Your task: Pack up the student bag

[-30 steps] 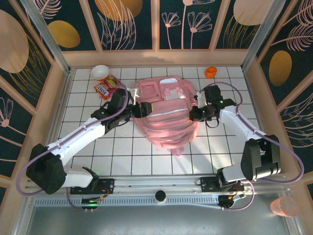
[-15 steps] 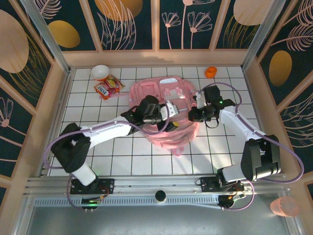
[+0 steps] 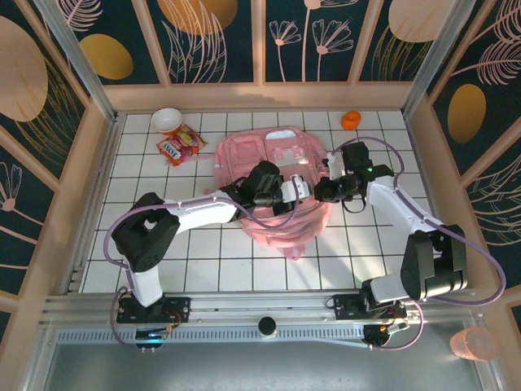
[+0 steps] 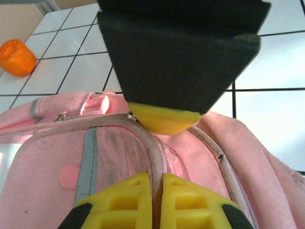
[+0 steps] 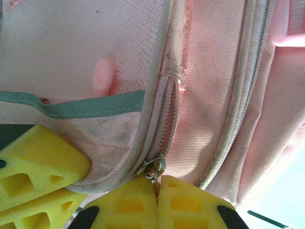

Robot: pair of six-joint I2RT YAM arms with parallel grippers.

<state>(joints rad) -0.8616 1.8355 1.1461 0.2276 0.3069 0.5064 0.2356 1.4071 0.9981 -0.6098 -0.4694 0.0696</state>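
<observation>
White grid-tile table (image 3: 203, 252) has the pink student bag (image 3: 244, 155) lying flat at centre of the top view, w/ both arms reaching onto its right-of-centre part. The left gripper (image 3: 297, 189) has its yellow fingers pressed together over the bag's zip seam, bottom centre of its wrist view, can't tell if fabric is pinched. The right gripper (image 3: 321, 193), just beside it, is clamped on the metal zip pull (image 5: 155, 168). Upper left of top view: red snack pack (image 3: 179, 147) by a white bowl (image 3: 166, 120); small orange item (image 3: 350, 120) upper right.
</observation>
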